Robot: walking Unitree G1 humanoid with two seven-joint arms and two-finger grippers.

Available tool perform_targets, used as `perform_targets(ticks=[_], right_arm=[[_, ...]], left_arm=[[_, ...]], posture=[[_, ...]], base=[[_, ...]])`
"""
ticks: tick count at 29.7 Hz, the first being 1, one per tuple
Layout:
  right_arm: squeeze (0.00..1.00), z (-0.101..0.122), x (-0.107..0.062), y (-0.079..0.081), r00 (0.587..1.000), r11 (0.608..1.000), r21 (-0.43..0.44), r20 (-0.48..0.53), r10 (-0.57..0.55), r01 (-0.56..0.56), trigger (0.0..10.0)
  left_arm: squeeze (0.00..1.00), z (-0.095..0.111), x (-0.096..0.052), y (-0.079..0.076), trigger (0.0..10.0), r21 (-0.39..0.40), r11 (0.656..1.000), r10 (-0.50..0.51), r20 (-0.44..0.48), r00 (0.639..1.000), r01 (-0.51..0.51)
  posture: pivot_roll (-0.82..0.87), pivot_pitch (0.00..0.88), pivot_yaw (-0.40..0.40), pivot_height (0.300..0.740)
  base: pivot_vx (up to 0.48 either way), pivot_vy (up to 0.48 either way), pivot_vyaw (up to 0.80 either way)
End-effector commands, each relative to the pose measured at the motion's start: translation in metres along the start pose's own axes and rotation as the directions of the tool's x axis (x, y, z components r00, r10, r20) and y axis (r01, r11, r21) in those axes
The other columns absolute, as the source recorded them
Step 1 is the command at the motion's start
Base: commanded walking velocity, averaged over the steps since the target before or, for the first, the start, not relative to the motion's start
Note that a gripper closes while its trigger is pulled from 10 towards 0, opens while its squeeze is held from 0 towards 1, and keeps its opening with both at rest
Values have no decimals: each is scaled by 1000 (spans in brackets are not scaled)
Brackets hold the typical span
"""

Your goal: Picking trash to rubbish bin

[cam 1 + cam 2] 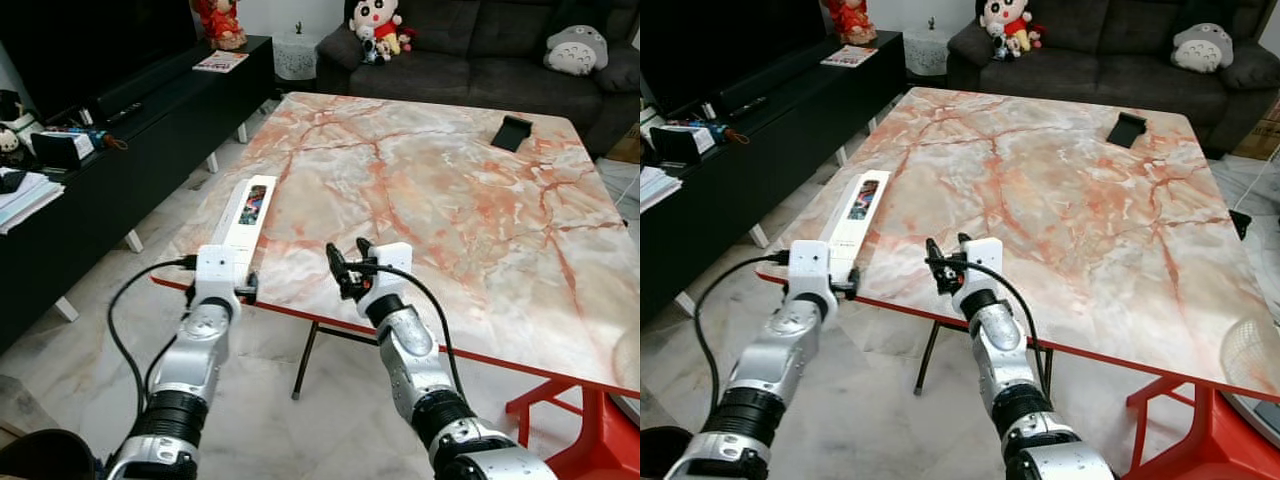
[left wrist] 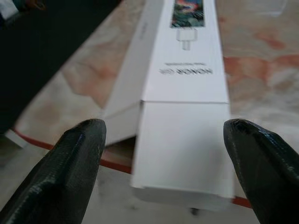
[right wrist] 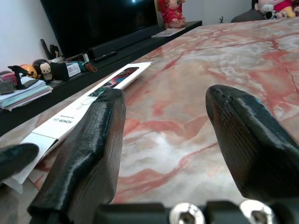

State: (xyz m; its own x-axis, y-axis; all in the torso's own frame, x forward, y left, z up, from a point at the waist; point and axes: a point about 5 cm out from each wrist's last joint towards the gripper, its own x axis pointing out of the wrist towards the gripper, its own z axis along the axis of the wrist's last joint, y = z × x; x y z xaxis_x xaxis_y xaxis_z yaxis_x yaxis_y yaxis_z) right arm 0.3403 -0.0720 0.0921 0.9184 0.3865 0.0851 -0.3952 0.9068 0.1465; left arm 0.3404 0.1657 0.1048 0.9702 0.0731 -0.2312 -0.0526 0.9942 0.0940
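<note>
A long white box [image 1: 248, 208] with a printed picture on its lid lies along the left side of the marble table [image 1: 450, 220], its near end at the table's front edge. In the left wrist view the box [image 2: 187, 88] runs away from my left gripper [image 2: 163, 128], which is open, one black finger [image 2: 77, 154] on each side of the box's near end and apart from it. My right gripper [image 1: 348, 262] hovers open just over the front edge, to the right of the box, holding nothing. The right wrist view has the box [image 3: 88, 100] off to one side.
A small black object [image 1: 512, 132] lies at the table's far right. A black TV cabinet [image 1: 120, 150] with clutter runs along the left. A dark sofa [image 1: 470, 60] with plush toys stands behind. A black table leg, a red stool and marble floor lie below.
</note>
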Motion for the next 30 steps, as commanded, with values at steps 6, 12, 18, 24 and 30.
perform_targets(ticks=[6,12,18,24,30], right_arm=[[0,0,-1,0,1000,1000,-2,2,-3,3,10000],[0,0,0,0,1000,1000,-5,2,-3,3,10000],[0,0,0,-1,1000,1000,-9,-3,-5,5,10000],[0,-1,0,1,1000,1000,-7,-5,1,-1,10000],[0,0,0,0,1000,1000,-9,-4,1,-1,10000]], left_arm=[[1000,7,0,6,10000,6,1000,-2,32,999,2],[1000,7,-1,-1,10000,-26,992,-126,49,991,127],[1000,6,0,10,10000,5,997,-74,39,996,74],[0,4,0,19,10000,15,998,-57,31,998,56],[0,-3,-1,18,10000,-4,997,-76,2,997,76]], posture=[[-7,0,5,740],[-9,0,1,740],[-5,0,-1,740],[-1,0,-4,740],[-1,0,-6,740]], base=[[0,0,0],[0,0,0],[0,0,0],[0,0,0],[0,0,0]])
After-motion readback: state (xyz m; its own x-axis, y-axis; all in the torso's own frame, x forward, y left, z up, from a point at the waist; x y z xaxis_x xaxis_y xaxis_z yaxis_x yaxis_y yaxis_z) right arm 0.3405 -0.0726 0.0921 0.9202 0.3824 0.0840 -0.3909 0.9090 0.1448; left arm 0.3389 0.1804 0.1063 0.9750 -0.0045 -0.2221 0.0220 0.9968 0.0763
